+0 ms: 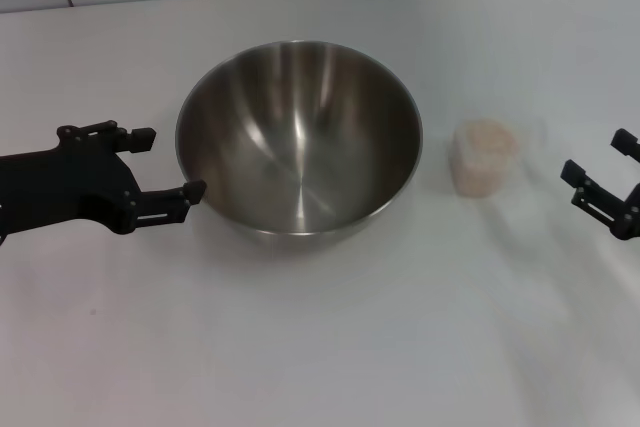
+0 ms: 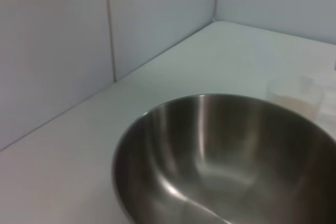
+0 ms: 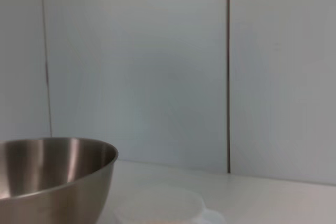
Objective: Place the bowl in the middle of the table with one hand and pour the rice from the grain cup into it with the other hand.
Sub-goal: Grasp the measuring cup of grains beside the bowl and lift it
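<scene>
Table [image 1: 320, 347] bare and white, bowl [image 1: 300, 137] upright mid-table, nothing inside. Left gripper [image 1: 168, 164] spread wide just beside the bowl's left rim. Right gripper [image 1: 602, 177] also spread, near the cup [image 1: 484, 156], which stands full of rice [image 1: 484, 139] right of the bowl.

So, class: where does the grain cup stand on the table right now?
In the head view the grain cup stands upright on the table, right of the bowl with a small gap, between it and the open right gripper.
</scene>
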Controlling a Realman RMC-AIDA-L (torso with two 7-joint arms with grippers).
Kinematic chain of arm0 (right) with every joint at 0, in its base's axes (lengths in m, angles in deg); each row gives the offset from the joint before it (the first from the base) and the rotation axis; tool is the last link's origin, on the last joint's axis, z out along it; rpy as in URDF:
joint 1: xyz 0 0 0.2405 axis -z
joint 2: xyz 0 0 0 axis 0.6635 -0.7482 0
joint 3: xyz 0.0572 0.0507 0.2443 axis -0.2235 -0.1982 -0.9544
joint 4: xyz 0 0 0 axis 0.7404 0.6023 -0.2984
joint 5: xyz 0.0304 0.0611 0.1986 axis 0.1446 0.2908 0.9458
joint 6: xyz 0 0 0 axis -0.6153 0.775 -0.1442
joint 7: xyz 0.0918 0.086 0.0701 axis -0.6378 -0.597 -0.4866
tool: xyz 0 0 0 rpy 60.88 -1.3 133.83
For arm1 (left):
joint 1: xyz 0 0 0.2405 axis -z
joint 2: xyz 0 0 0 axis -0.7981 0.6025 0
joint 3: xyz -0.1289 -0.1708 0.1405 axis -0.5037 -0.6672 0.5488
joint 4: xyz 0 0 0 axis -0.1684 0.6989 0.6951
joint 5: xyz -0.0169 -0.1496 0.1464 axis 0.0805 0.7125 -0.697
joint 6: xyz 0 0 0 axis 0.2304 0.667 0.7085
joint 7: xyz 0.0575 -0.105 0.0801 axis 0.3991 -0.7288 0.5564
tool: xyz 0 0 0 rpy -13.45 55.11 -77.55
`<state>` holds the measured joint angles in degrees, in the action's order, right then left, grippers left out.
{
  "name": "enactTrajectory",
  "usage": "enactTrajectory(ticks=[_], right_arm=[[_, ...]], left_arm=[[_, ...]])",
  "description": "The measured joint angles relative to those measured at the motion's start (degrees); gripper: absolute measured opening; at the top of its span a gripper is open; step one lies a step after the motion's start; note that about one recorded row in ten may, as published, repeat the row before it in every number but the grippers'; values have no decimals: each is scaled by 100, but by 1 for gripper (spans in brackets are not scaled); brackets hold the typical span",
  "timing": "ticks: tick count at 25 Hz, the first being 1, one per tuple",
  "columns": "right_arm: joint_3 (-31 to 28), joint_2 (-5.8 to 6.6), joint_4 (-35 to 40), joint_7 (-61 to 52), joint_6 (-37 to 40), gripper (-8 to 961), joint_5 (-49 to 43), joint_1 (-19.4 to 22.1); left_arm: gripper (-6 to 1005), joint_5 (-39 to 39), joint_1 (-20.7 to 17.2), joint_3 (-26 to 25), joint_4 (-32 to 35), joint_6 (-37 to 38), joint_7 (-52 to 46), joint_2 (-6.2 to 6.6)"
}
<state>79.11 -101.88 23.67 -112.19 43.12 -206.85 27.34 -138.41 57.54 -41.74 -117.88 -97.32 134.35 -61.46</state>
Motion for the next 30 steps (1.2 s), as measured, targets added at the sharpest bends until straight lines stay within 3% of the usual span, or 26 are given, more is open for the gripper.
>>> enactTrajectory(ticks=[15,30], right_arm=[[-17,1,-283,80,-856,774,0,-439],[-39,-10,-482,382,-1515,775,91,-792]], left_arm=[[827,-78,369,25,46,-257,26,-6],[826,-78,467,25,228,-275,25,-12]])
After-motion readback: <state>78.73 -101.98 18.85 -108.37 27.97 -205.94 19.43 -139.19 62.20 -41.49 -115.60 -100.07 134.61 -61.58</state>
